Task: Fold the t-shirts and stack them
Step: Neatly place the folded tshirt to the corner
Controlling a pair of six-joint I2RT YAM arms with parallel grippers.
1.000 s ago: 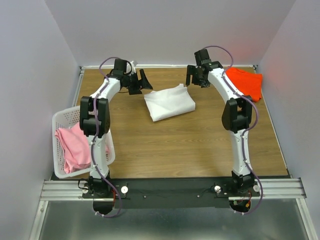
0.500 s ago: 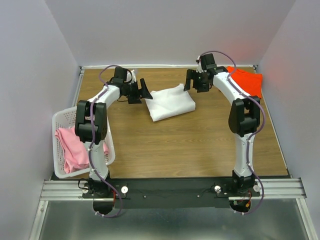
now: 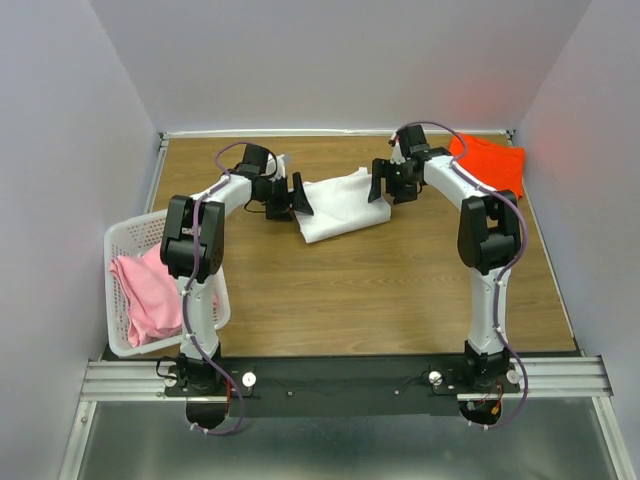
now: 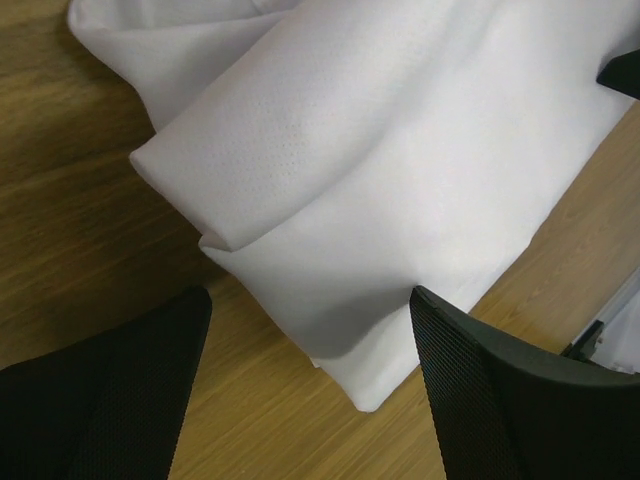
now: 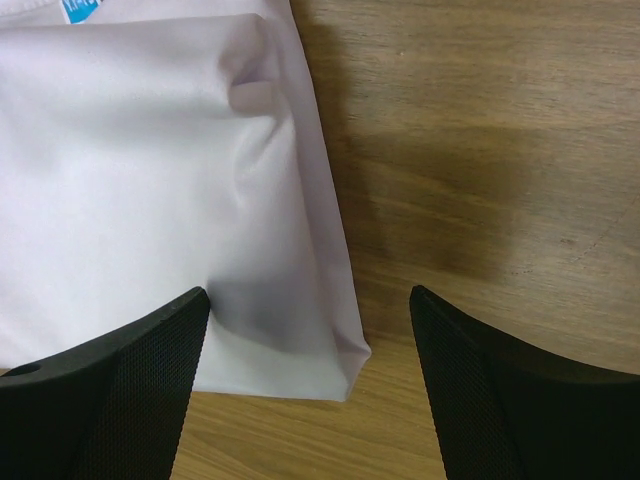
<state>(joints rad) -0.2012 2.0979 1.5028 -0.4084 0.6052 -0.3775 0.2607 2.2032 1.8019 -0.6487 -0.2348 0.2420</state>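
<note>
Both my left jaws and right jaws stand wide open, empty. Between them, far-middle on the bench (image 3: 400, 290), lies the folded white t-shirt (image 3: 340, 205), its long axis running from one to the other, a corner under each.

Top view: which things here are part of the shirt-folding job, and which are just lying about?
Part of the job: white t-shirt, between the left gripper and right gripper, both open; orange-red t-shirt, far right corner; pink t-shirt, in the white lattice basket.
Just lying about: white lattice basket; wooden table.
</note>
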